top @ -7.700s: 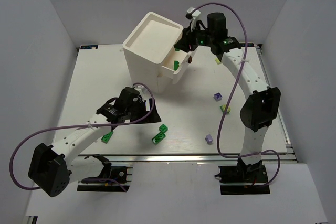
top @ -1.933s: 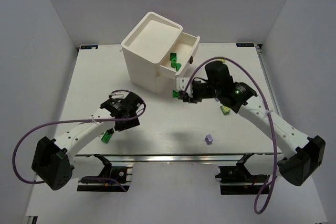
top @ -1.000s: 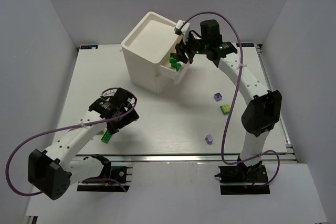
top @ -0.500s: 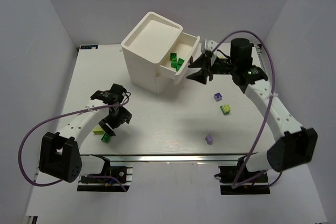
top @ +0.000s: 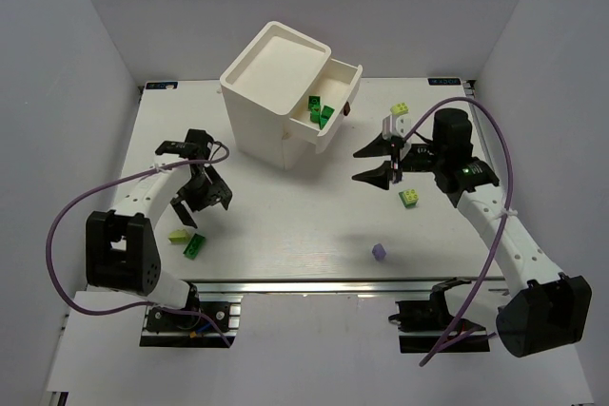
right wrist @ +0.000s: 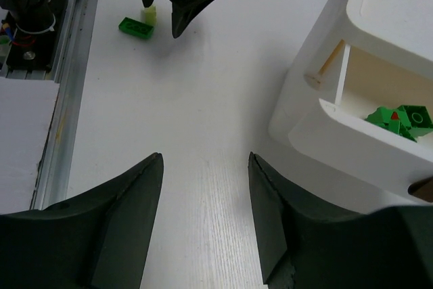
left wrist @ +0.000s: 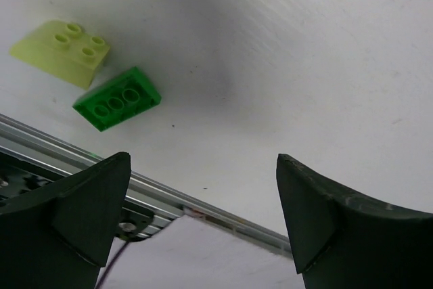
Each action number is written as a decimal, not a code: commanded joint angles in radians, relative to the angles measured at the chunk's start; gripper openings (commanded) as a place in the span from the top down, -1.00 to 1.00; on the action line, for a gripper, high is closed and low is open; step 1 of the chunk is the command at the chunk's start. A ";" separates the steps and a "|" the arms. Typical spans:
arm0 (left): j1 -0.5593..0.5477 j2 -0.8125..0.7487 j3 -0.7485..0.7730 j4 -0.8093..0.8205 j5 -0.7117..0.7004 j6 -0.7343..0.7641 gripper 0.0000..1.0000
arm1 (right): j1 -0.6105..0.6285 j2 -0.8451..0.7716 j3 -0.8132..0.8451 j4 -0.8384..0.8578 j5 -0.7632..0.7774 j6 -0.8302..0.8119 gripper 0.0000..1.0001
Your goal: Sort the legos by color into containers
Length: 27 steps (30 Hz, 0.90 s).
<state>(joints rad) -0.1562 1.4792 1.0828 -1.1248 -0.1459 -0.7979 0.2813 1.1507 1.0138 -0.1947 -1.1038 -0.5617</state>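
Note:
The containers are drawers of a white cabinet [top: 276, 83]; its top drawer [top: 333, 92] stands pulled out with dark green legos [top: 320, 114] inside, also seen in the right wrist view [right wrist: 399, 121]. A pale yellow-green lego [left wrist: 62, 52] and a dark green lego [left wrist: 116, 98] lie side by side near the front left. My left gripper [top: 200, 208] hovers open just beside them, empty. My right gripper [top: 358, 165] is open and empty above the table, right of the drawer. More legos lie loose: purple [top: 379, 251], yellow-green [top: 411, 197] and yellow-green [top: 401, 109].
The metal rail along the table's near edge [left wrist: 203, 204] runs close below the left gripper. The drawer's brown knob [top: 349, 107] points toward the right arm. White walls enclose the table on three sides.
My right gripper left the open drawer and swung down and right over the table. The left arm swung left, its gripper now above the two legos at front left.

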 commanded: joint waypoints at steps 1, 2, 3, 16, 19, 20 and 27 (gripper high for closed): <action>0.020 -0.011 0.029 -0.024 0.025 0.219 -0.96 | -0.027 -0.039 -0.044 0.093 -0.034 0.034 -0.18; 0.020 -0.014 0.020 -0.024 0.043 0.232 -0.96 | -0.036 -0.040 -0.066 0.116 -0.044 0.045 -0.18; 0.029 -0.026 -0.013 -0.012 0.064 0.252 -0.96 | -0.043 -0.040 -0.073 0.126 -0.050 0.054 -0.18; 0.096 0.001 -0.023 0.045 0.189 0.549 -0.93 | -0.109 -0.046 -0.121 0.141 -0.114 0.094 -0.17; 0.106 0.024 -0.012 0.040 0.195 0.533 -0.93 | -0.116 -0.054 -0.135 0.141 -0.117 0.094 -0.17; 0.116 0.050 -0.012 0.019 0.201 0.517 -0.93 | -0.119 -0.057 -0.136 0.138 -0.119 0.095 -0.16; 0.116 -0.049 -0.084 0.006 0.163 0.324 -0.90 | -0.142 -0.065 -0.158 0.146 -0.120 0.098 -0.17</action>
<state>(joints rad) -0.0475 1.5238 1.0290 -1.1053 0.0326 -0.3683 0.1520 1.1095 0.8665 -0.0780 -1.1934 -0.4759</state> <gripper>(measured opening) 0.952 0.582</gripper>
